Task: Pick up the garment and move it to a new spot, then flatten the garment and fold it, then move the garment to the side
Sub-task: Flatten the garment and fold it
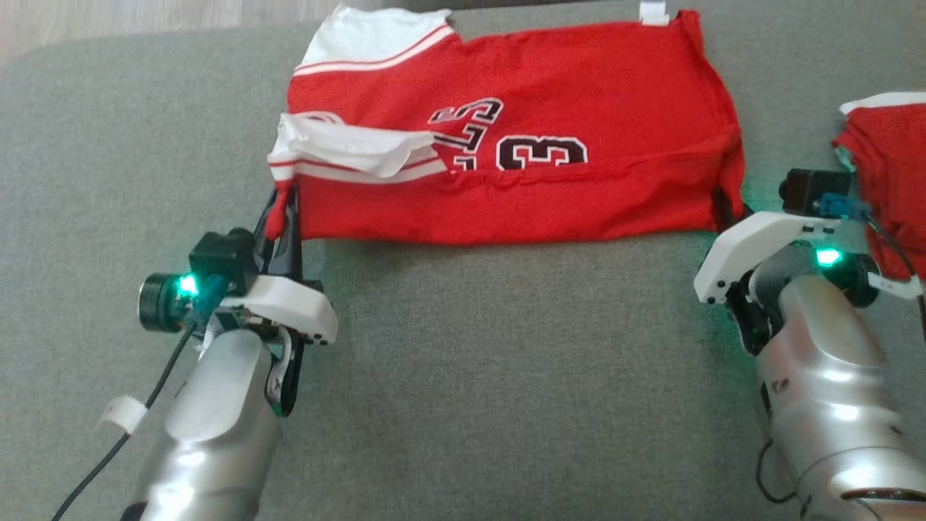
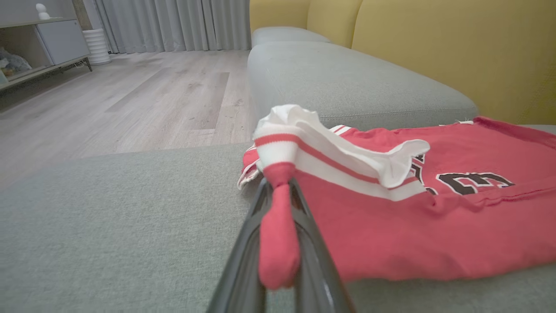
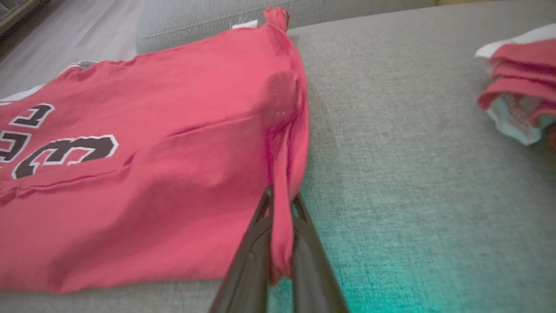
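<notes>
- Head view: the red jersey [image 1: 521, 145] lay on the grey sofa cushion [image 1: 506, 362], near corners pinched tight by left gripper [image 1: 282, 202] and right gripper [image 1: 725, 210]; right fingertips were hidden
- Left wrist view: only a thin twist of corner was clamped and could slip; the bunched white-striped sleeve [image 2: 330, 152] might fold crooked
- Right wrist view: hem nipped likewise; a second red garment [image 3: 517, 89], cut off, could snag

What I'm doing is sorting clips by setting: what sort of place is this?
Probably a home living room: a grey sofa seat with yellow back cushions, wood-look floor and long curtains.
</notes>
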{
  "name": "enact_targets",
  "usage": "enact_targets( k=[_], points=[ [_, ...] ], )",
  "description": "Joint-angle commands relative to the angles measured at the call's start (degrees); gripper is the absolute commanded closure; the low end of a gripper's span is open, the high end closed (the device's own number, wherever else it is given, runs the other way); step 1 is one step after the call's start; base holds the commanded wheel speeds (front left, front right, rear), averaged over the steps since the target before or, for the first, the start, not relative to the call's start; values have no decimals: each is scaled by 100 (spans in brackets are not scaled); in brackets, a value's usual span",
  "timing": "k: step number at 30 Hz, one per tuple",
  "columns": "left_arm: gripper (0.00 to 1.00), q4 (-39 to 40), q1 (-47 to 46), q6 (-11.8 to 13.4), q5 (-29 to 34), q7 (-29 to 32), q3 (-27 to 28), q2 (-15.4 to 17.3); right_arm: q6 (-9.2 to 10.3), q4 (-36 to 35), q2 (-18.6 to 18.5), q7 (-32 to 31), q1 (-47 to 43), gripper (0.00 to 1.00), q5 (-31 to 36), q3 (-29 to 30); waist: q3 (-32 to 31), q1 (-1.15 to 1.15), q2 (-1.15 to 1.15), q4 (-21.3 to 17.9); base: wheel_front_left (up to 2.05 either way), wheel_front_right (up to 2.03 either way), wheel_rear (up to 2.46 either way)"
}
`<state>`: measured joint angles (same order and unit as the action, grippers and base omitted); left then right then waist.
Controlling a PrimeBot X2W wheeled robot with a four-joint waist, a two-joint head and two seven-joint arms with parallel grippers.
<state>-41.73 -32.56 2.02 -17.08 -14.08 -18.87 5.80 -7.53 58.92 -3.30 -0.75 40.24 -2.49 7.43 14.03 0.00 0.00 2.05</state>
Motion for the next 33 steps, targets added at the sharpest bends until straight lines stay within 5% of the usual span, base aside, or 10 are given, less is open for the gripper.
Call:
enact_targets(
  k=[1,15,33],
  points=[
    [100,52,-18,29,21,40,111,207,4,-94,42,197,-32,100,39,-93,-181,0,0,-40,0,0,0],
    [100,-64,1085,-13,-72,504,-83,451,4,-649,42,-81,-1235,100,-659,-329,-1224,0,0,-304,0,0,0],
    [100,1786,2741,493,-249,1092,-159,586,4,-4163,42,-1245,-3682,100,-1197,-277,-1404,0,0,-379,0,0,0]
  ],
)
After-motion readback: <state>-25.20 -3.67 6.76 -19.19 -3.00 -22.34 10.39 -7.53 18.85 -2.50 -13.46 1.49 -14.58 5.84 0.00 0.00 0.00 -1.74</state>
